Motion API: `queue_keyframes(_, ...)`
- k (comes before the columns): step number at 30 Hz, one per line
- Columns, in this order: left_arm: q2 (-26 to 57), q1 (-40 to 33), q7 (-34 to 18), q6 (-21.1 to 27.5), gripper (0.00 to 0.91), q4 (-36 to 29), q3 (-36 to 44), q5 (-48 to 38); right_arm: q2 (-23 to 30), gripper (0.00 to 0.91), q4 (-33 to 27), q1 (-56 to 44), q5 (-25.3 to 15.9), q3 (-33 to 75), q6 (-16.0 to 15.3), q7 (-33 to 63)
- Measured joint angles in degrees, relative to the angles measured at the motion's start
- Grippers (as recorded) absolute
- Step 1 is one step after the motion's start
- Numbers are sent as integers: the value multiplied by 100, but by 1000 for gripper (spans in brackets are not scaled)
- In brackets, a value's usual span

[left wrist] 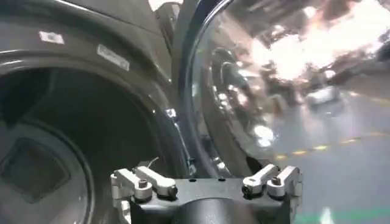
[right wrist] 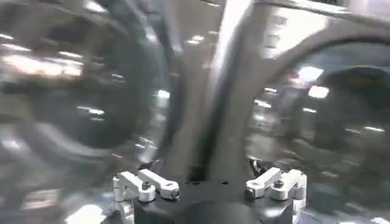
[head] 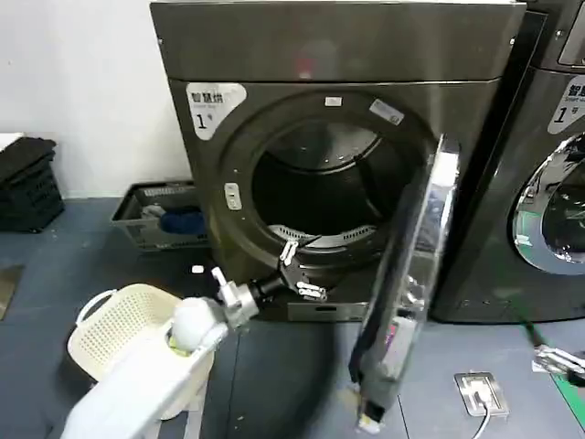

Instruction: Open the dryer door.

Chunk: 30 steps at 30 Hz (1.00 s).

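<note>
The dryer door (head: 411, 274) stands swung out on its right-hand hinge, edge-on to me, its chrome rim catching the light. The round drum opening (head: 320, 183) is exposed. My left gripper (head: 299, 273) hovers at the lower rim of that opening, left of the door, open and holding nothing. In the left wrist view the left gripper (left wrist: 207, 178) faces the door's inner face (left wrist: 244, 91) beside the drum mouth. My right gripper (head: 556, 359) hangs low at the far right, away from the door, and the right gripper (right wrist: 210, 181) is open.
A neighbouring machine (head: 548, 183) with its own chrome-rimmed door stands to the right. A white laundry basket (head: 123, 334) sits beside my left arm, a grey basket of clothes (head: 160, 215) lies left of the dryer, and a metal floor plate (head: 480, 393) is near the door's foot.
</note>
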Motion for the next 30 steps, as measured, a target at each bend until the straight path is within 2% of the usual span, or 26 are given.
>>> queue_keyframes(10,-350,-375,-194,-43,907,325,558,202,822,907,-483,-151,-54,711,-31,1295)
queue_keyframes(18,-805,-650,-248,-94,907,707,965,326,1186,907,-947,-23,-174,1339,-504,1852)
queue_keyframes(22,-1077,-765,-283,-189,907,995,1128,365,1336,907,-1205,60,-447,1686,-475,2085)
queue_keyframes(25,-1272,-831,-303,-220,907,1212,1219,383,1446,907,-1435,122,-646,1936,-261,2368)
queue_keyframes(30,-1597,-930,-312,-249,907,1517,1273,449,1467,907,-1802,205,-718,2239,-109,2763)
